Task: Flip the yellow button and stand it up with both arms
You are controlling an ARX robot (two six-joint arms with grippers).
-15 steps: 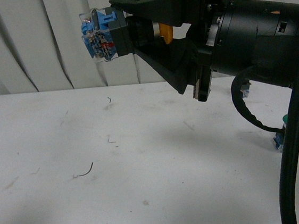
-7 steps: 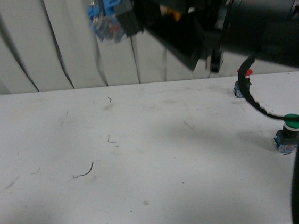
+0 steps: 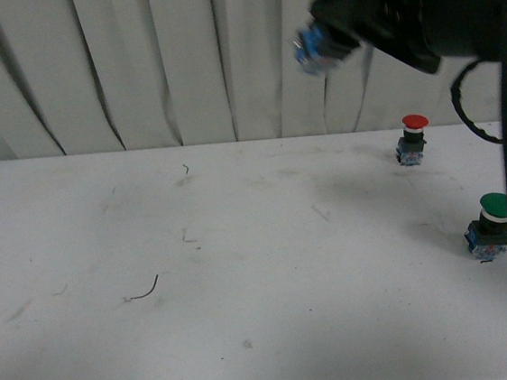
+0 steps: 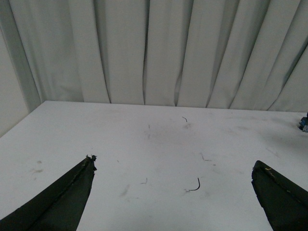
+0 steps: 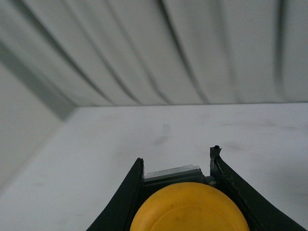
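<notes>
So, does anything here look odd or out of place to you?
One thing: the yellow button is high above the table, clamped sideways in the right gripper, while the red button and green button stand upright on the table. A small dark curled strand lies on the scuffed surface.

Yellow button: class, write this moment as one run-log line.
right gripper: shut on yellow button, above table | left gripper: open, empty | red button, green button: standing

yellow button (image 5: 190, 209) cap cropped at edge, right arm (image 3: 438, 3) blurred
</notes>
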